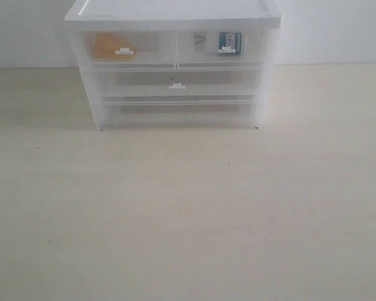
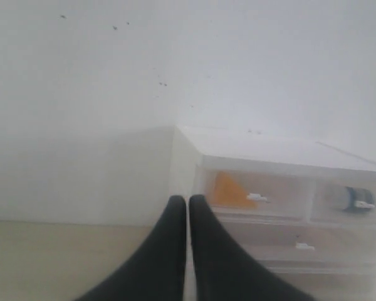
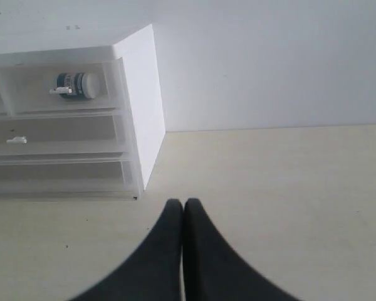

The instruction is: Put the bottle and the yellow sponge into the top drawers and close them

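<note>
The yellow sponge point(image 1: 111, 46) lies inside the left top drawer point(image 1: 126, 46), seen through its translucent front; the left wrist view shows the sponge point(image 2: 230, 190) too. The bottle point(image 1: 229, 42) rests in the right top drawer point(image 1: 220, 45), and the right wrist view shows the bottle point(image 3: 77, 84) lying on its side. Both top drawers sit flush with the white cabinet point(image 1: 175, 12). My left gripper point(image 2: 187, 200) is shut with nothing in it, away from the cabinet. My right gripper point(image 3: 182, 204) is shut and empty over the table. Neither gripper appears in the exterior view.
Two full-width lower drawers point(image 1: 177, 83) sit pushed in below the top pair. The cabinet stands at the back of a pale wooden table point(image 1: 188, 213), against a white wall point(image 1: 338, 31).
</note>
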`<state>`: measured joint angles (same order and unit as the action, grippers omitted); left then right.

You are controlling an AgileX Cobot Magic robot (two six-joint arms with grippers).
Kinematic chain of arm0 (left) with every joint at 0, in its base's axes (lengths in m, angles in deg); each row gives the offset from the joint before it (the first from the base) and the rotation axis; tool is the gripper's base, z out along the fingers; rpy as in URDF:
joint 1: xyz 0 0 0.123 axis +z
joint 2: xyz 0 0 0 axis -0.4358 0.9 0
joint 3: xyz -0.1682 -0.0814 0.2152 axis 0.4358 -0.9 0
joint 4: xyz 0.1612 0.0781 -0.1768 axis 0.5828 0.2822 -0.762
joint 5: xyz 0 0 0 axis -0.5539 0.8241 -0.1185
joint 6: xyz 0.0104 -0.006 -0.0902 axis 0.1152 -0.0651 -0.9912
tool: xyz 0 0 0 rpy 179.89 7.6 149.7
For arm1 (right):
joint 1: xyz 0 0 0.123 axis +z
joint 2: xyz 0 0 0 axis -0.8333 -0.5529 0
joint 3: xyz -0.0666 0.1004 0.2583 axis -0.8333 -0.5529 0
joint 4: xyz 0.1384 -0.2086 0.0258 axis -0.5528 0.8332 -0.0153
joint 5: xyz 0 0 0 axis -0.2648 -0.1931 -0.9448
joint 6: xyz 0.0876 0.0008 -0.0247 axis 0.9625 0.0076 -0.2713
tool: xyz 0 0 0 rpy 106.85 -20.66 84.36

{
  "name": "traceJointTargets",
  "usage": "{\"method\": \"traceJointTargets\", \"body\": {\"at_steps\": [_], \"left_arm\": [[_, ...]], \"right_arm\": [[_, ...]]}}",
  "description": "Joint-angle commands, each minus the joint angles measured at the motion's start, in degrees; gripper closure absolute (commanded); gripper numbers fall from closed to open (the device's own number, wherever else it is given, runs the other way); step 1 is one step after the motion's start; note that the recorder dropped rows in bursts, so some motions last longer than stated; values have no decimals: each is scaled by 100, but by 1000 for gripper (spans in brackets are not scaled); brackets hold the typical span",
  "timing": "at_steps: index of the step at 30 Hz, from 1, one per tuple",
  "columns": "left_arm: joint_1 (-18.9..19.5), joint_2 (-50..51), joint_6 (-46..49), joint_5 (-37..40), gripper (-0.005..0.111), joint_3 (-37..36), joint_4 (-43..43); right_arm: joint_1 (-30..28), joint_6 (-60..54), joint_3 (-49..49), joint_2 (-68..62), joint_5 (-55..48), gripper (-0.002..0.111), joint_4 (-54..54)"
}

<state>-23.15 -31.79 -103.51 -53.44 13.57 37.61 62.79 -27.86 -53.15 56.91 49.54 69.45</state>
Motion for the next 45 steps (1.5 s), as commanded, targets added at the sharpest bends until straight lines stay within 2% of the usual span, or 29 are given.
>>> {"method": "traceJointTargets", "body": {"at_steps": [1, 2, 4, 7, 11, 45], "left_arm": [[26, -137, 3302, 600, 103, -19, -2884], [73, -242, 3833, 853, 103, -19, -3210], [251, -552, 4232, 1423, 103, -19, -3238], [571, -947, 4233, 2369, 103, -19, -3084], [706, -947, 4241, 2746, 103, -19, -2934], [706, -947, 4241, 2736, 103, -19, -2921]], "right_arm": [[-10, 19, 7, 28, -1, 109, 21], [-10, 19, 7, 28, -1, 109, 21], [-10, 19, 7, 28, -1, 109, 21], [-10, 19, 7, 28, -1, 109, 21], [-10, 19, 7, 28, -1, 109, 21], [-10, 30, 7, 28, 11, 109, 21]]}}
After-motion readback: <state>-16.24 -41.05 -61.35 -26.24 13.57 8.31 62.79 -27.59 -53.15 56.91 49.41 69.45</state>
